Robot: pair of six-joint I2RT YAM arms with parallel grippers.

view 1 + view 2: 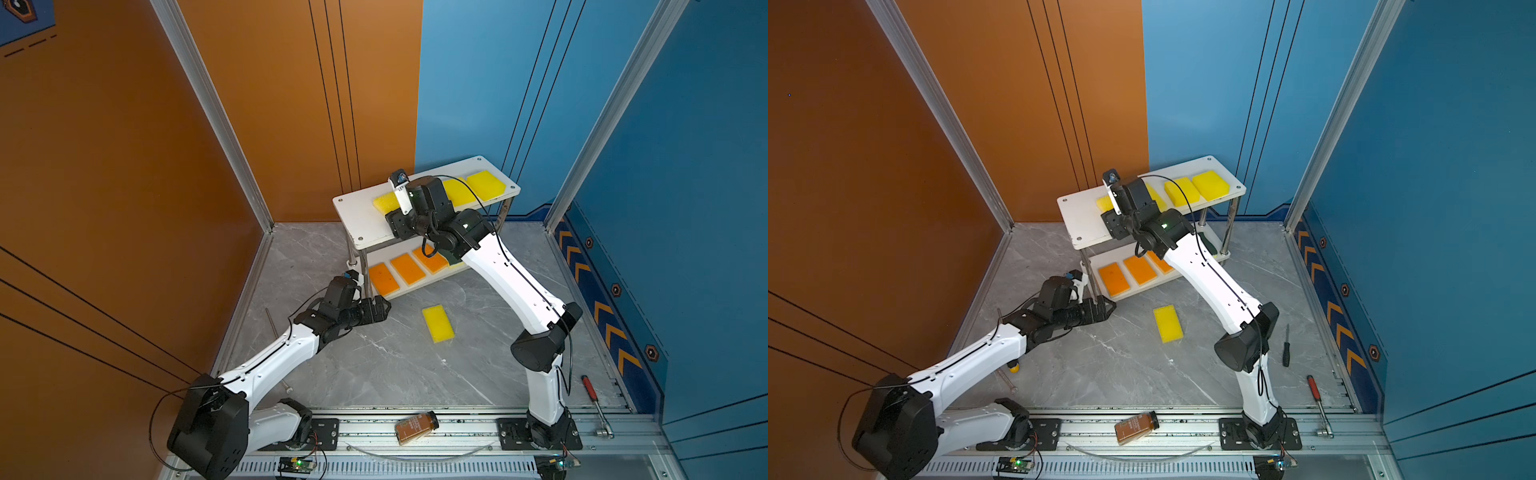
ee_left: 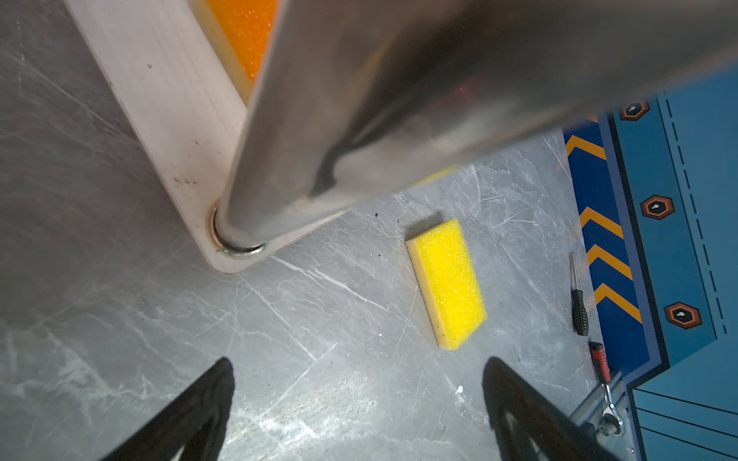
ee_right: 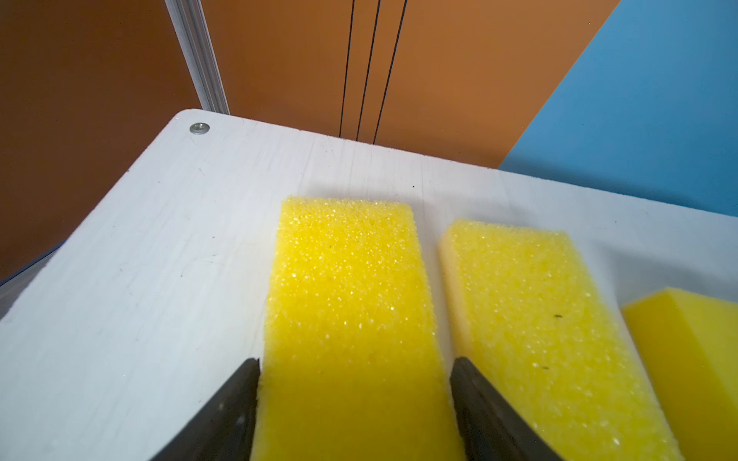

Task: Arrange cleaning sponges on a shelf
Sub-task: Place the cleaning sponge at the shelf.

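Observation:
The shelf (image 1: 361, 226) stands at the back of the table. Four yellow sponges show on its top board in the top right view, one of them at the left (image 1: 383, 202). My right gripper (image 3: 355, 361) is open. Its jaws flank the near end of that left sponge (image 3: 347, 279), which lies flat and unsqueezed beside a second yellow sponge (image 3: 531, 311). Three orange sponges (image 1: 407, 269) lie on the lower board, with a green-topped one (image 1: 1208, 245) partly hidden by my right arm. One yellow sponge (image 1: 437, 323) (image 2: 447, 283) lies loose on the table. My left gripper (image 2: 358, 361) (image 1: 384, 307) is open and empty by the shelf's front left leg (image 2: 359, 119).
A brown bottle (image 1: 417, 427) lies on the front rail. A red-handled ratchet (image 1: 590, 388) and a black screwdriver (image 1: 1286, 349) lie at the right. A thin metal rod (image 1: 276, 345) lies along the left wall.

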